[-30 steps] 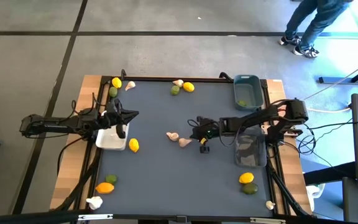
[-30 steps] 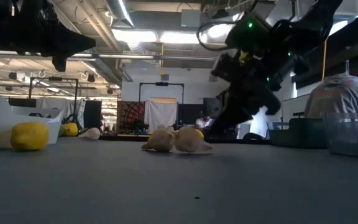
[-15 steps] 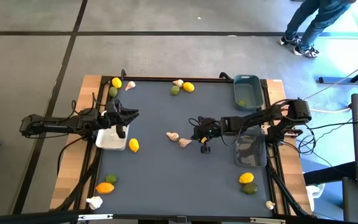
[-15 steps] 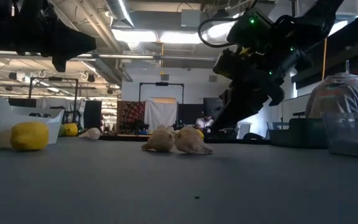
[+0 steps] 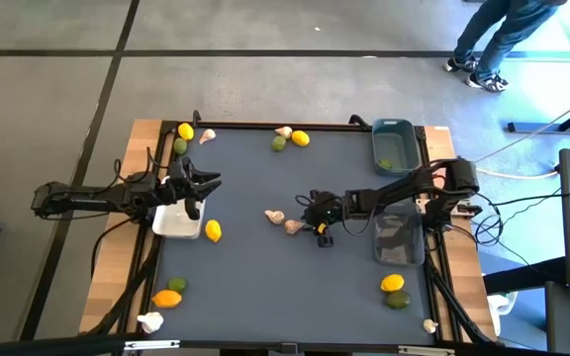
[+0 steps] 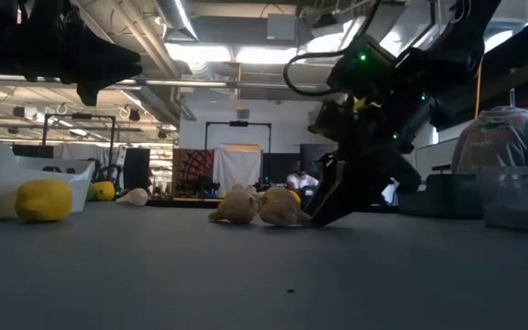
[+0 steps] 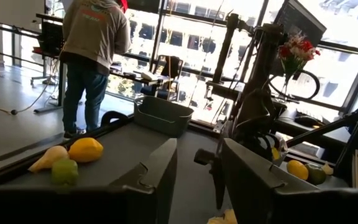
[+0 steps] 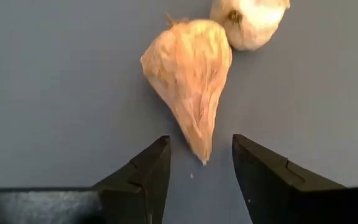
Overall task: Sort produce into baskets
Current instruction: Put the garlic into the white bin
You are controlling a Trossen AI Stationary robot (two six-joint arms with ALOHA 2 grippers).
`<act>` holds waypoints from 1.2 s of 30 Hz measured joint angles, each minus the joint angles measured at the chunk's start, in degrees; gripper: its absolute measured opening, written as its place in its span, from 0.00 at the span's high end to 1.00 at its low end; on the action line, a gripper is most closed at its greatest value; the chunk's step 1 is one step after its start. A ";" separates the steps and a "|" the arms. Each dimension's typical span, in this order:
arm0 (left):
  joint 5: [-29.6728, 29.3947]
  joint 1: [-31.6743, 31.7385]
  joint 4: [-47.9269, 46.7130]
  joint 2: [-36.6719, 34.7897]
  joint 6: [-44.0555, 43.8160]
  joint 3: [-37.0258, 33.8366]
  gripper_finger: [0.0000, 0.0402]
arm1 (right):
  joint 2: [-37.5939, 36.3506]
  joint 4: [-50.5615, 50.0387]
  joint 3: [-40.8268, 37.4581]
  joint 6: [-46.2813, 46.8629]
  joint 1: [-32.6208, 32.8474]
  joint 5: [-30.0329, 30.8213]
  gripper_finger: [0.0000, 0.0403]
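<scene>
Two off-white garlic bulbs lie side by side mid-table, one point(image 5: 293, 226) nearer my right gripper and one point(image 5: 273, 215) to its left. My right gripper point(image 8: 201, 165) is open and low over the table. Its fingers stand on either side of the pointed tip of the near garlic bulb point(image 8: 188, 74) without touching it. In the low view the right gripper point(image 6: 324, 209) is just beside the bulbs point(image 6: 282, 206). My left gripper point(image 5: 202, 186) is open and empty above the white basket point(image 5: 170, 227) at the table's left. The blue-grey basket point(image 5: 394, 133) and the dark grey basket point(image 5: 399, 255) stand at the right.
A lemon point(image 5: 213, 230) lies beside the white basket. Lemons, limes and garlic lie scattered at the far edge point(image 5: 301, 138), far left corner point(image 5: 185, 131), near left point(image 5: 168, 298) and near right point(image 5: 393, 284). A lime point(image 5: 386, 164) is in the blue-grey basket. A person point(image 5: 493, 40) stands beyond the far right corner.
My right gripper has come down to the table and moved a little toward the left edge, up to the nearer garlic bulb. The bulbs have not moved.
</scene>
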 joint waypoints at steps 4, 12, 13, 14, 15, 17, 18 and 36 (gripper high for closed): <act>0.00 0.01 0.00 -0.01 0.00 -0.01 0.69 | 1.61 2.89 0.06 -0.08 0.00 -0.31 0.58; 0.00 -0.01 0.00 0.01 -0.02 0.01 0.69 | 2.00 3.71 0.07 -1.62 0.02 -0.89 0.80; 0.00 0.01 0.00 -0.01 -0.02 -0.01 0.69 | 2.02 3.69 0.07 -1.62 0.04 -0.89 0.84; 0.00 0.01 0.00 0.00 -0.10 0.00 0.69 | 2.02 3.69 0.07 -1.62 0.04 -0.89 0.87; 0.00 0.01 0.00 -0.01 -0.56 -0.01 0.69 | 2.02 3.69 0.07 -1.64 0.04 -0.89 0.90; 0.00 -0.01 0.00 -0.01 -1.53 0.00 0.69 | 2.02 3.67 0.07 -1.64 0.04 -0.81 0.95; 0.00 0.00 -0.02 -0.01 -1.81 0.00 0.69 | 2.02 3.67 0.07 -1.64 0.04 -0.75 0.96; 0.02 -0.01 4.05 3.94 -1.42 0.56 0.69 | -9.03 -1.32 -0.09 -1.58 -0.02 5.06 0.94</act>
